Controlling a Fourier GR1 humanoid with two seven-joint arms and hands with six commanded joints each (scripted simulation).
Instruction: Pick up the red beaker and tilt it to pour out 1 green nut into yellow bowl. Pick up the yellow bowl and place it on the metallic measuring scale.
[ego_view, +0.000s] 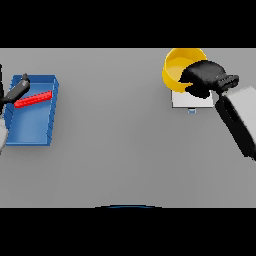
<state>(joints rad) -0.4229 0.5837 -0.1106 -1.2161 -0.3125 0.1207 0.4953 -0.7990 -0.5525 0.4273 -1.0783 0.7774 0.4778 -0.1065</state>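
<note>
Fingers of your right hand (202, 77) curl round the bowl's (176, 67) near rim; bowl is tilted, at or just above the scale (186, 100). Your left hand (17, 89) hovers over the tray (30, 127); its fingers look relaxed.

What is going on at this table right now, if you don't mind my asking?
The robot's right hand is curled over the near rim of the yellow bowl, which sits at or just above the metallic measuring scale on the right of the table; whether it has touched down is unclear. On the left, the left hand rests at the edge of a blue tray that holds the red beaker. The red beaker is in view.
</note>
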